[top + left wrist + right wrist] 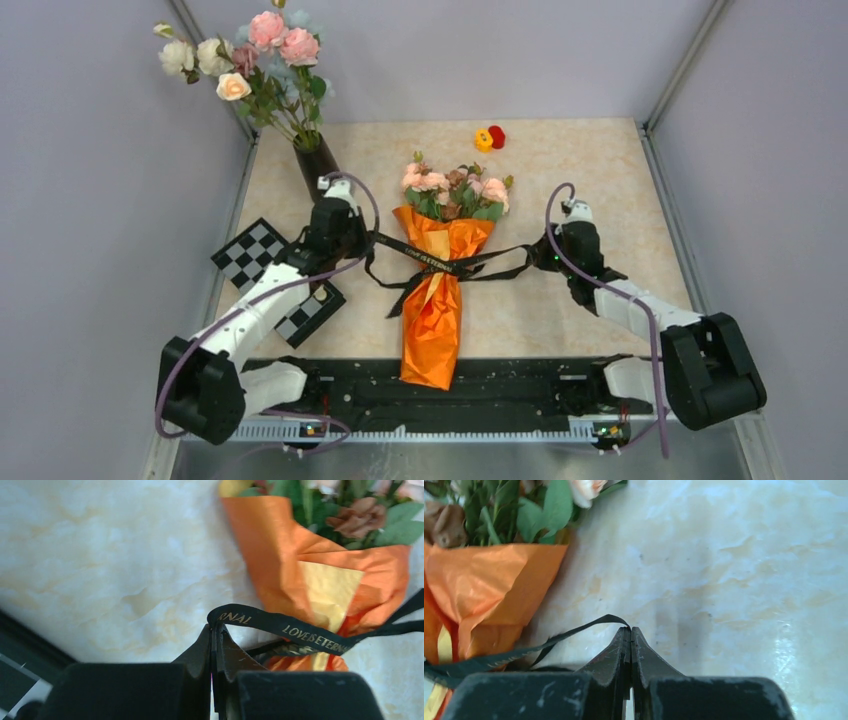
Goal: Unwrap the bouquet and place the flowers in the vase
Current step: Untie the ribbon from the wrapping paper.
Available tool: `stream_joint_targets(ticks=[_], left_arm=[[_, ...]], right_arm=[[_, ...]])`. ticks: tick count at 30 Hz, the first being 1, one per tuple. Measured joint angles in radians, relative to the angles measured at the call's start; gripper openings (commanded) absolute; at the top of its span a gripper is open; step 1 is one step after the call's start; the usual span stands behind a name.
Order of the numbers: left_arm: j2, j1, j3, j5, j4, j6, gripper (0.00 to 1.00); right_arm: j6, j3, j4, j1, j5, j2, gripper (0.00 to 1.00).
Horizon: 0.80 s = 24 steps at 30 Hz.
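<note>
Bouquet (438, 300) flat on surface (590, 210), flowers (455, 190) toward 12 o'clock. Left end effector (214, 628) clenched on ribbon (285, 627) at 9 o'clock of bouquet; right end effector (630, 630) clenched on ribbon at 3 o'clock.

Vase (312, 160) base hidden behind left arm (262, 300); bouquet (280, 555) blooms cropped, seemingly blurred.

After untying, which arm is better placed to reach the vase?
Left, probably: both grip the black ribbon, but the black vase stands just beyond the left gripper; the right gripper is across the bouquet.
</note>
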Motion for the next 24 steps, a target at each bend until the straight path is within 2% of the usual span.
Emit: stream_joint_targets(ticks=[6, 12, 18, 20, 22, 24], left_arm=[[-0.100, 0.210, -0.126, 0.032, -0.029, -0.078, 0.00], [-0.200, 0.442, -0.261, 0.114, -0.035, -0.168, 0.00], [-0.211, 0.501, -0.296, 0.180, -0.036, -0.200, 0.00], [-0.211, 0.506, -0.296, 0.194, -0.033, -0.203, 0.00], [-0.211, 0.508, -0.296, 0.210, -0.032, -0.204, 0.16], [-0.211, 0.508, -0.296, 0.221, -0.032, -0.198, 0.44]], right_arm=[[0.098, -0.036, 0.006, -0.104, 0.000, -0.006, 0.00], [0.165, -0.085, 0.012, -0.153, 0.000, -0.006, 0.00], [0.190, -0.098, 0.015, -0.159, 0.000, -0.006, 0.00], [0.190, -0.098, 0.015, -0.159, -0.001, -0.006, 0.11], [0.190, -0.098, 0.015, -0.160, -0.001, -0.006, 0.30], [0.187, -0.098, 0.014, -0.161, -0.001, -0.006, 0.45]])
